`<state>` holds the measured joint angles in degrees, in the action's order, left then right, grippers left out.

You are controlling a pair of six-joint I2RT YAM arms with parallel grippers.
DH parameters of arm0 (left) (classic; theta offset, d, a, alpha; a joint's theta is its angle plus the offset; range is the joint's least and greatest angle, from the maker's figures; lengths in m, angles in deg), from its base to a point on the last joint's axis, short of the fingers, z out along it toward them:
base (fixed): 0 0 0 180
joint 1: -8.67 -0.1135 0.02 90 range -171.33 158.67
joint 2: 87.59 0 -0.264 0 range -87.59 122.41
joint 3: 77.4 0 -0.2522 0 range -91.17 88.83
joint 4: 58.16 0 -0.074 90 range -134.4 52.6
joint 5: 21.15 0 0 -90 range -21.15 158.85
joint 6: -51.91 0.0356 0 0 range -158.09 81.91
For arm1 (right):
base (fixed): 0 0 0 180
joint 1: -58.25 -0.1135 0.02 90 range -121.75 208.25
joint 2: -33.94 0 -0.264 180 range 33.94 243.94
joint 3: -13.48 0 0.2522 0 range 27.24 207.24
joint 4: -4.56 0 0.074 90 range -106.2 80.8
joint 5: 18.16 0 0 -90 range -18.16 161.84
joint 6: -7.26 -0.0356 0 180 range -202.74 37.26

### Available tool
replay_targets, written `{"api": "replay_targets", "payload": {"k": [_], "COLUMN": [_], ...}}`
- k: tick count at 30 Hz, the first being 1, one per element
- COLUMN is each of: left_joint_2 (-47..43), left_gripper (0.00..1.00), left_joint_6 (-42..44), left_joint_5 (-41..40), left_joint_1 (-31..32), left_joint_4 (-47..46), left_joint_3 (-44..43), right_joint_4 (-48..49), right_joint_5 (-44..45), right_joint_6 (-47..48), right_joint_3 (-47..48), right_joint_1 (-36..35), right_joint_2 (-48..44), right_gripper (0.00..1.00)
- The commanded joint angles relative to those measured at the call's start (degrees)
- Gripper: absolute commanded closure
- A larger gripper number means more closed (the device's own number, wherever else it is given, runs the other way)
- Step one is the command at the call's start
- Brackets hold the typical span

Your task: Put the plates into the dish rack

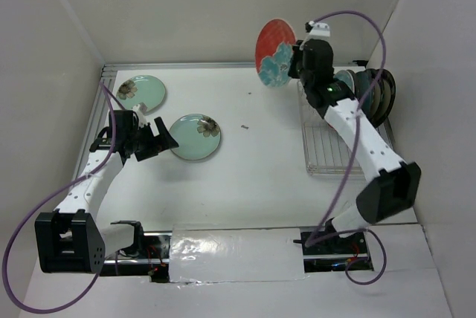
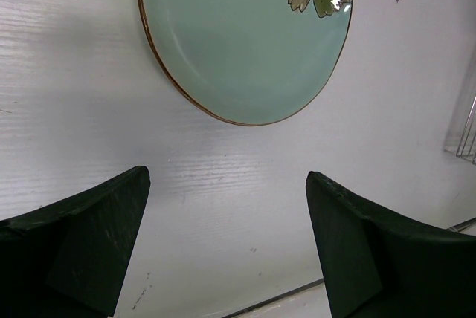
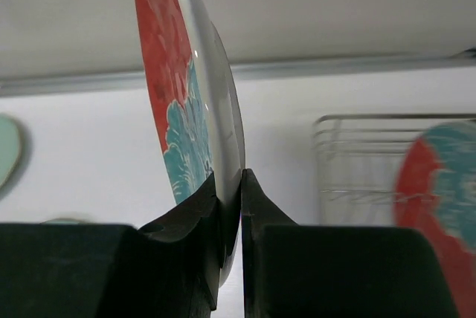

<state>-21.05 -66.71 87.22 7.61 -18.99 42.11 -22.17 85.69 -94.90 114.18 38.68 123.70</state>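
My right gripper (image 1: 296, 60) is shut on the rim of a red plate with blue flowers (image 1: 273, 53) and holds it upright in the air, left of the rack's far end; it shows edge-on in the right wrist view (image 3: 195, 102). The silver wire dish rack (image 1: 327, 147) lies at the right, with several plates (image 1: 374, 93) standing at its far end. Two pale mint plates lie flat on the table, one at the far left (image 1: 140, 92) and one nearer the middle (image 1: 195, 137). My left gripper (image 1: 158, 140) is open and empty just left of the nearer mint plate (image 2: 245, 36).
White walls close in the table on the left, back and right. A metal rail (image 1: 95, 121) runs along the table's left edge. A small dark speck (image 1: 244, 125) lies mid-table. A red and blue plate (image 3: 439, 199) stands blurred in the rack in the right wrist view.
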Motion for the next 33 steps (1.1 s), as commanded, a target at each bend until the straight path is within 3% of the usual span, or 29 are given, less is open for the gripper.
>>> {"api": "replay_targets", "payload": {"k": [1,7,17,33], "left_joint_2": [-1.2,-1.2,-0.6,0.4], "left_gripper": [0.01,0.01,0.01,0.01], "left_joint_6": [0.4,-0.1,-0.1,-0.1], "left_joint_5": [1.3,1.3,1.3,1.3], "left_joint_1": [0.2,0.2,0.2,0.2], "left_joint_4": [-0.7,-0.7,-0.7,-0.7], "left_joint_3": [-1.0,-1.0,-1.0,-1.0], "right_joint_4": [8.8,10.1,13.5,16.9], "right_joint_5": [14.4,26.6,25.9,18.5], "right_joint_6": [8.5,15.7,18.5,21.3], "right_joint_3": [-1.8,-7.7,-16.3,-20.9], "right_joint_1": [-0.6,1.3,8.9,15.4], "right_joint_2": [-10.8,-18.1,-20.0,-17.0], "right_gripper": [1.0,1.0,1.0,1.0]}}
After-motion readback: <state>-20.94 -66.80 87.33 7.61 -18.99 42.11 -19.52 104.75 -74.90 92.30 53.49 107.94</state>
